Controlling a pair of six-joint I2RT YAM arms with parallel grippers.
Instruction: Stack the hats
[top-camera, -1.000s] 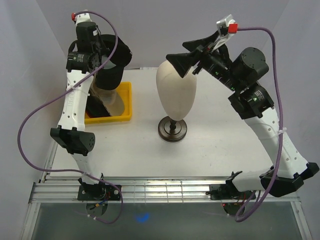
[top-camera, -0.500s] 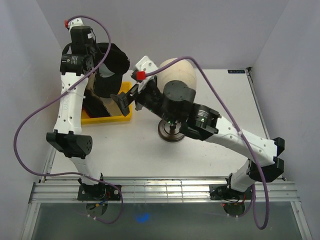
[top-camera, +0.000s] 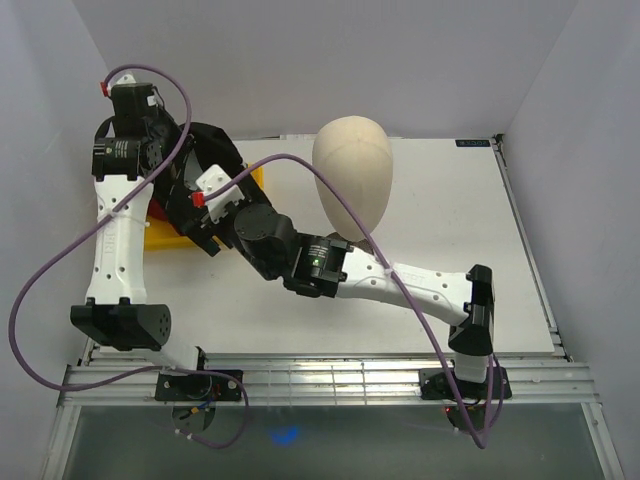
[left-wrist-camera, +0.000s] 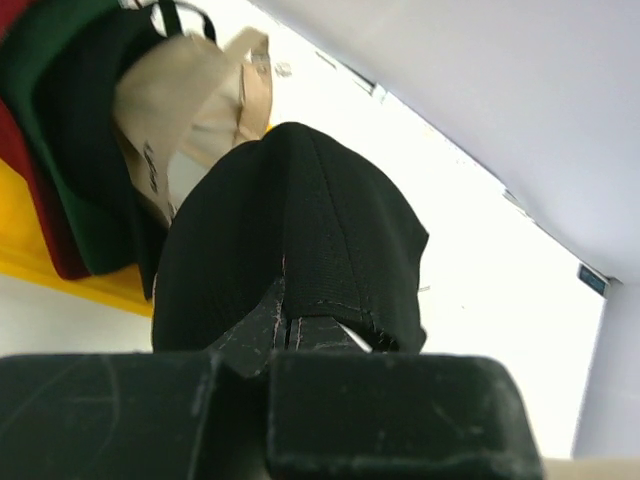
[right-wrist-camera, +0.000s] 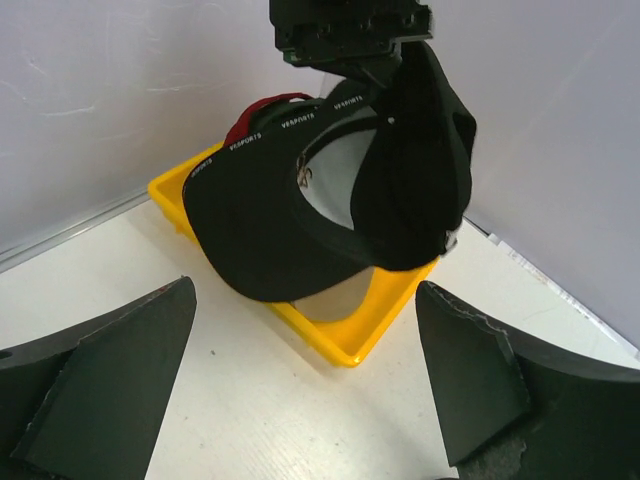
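Observation:
My left gripper (left-wrist-camera: 288, 325) is shut on the back edge of a black hat (left-wrist-camera: 290, 230). That hat hangs above the yellow tray (right-wrist-camera: 372, 335), brim toward the right wrist camera. Other hats lie in the tray: a tan one (left-wrist-camera: 195, 105), a dark green one (left-wrist-camera: 45, 70) and a red one (left-wrist-camera: 30, 200). My right gripper (right-wrist-camera: 300, 400) stands open and empty, high over the table just in front of the tray, facing the hanging black hat (right-wrist-camera: 300, 225). From above, the black hat (top-camera: 218, 150) shows beside the left gripper (top-camera: 185, 162), with the right gripper (top-camera: 192, 222) right below it.
The beige mannequin head (top-camera: 350, 175) stands at the table's middle back, its stand hidden behind my right arm (top-camera: 400, 285), which stretches across the table from right to left. The left wall runs close behind the tray (top-camera: 160, 235).
My right arm has swung from the back right, past the mannequin head, over to the tray at the left. The left arm has shifted a little toward the front, still holding the black hat.

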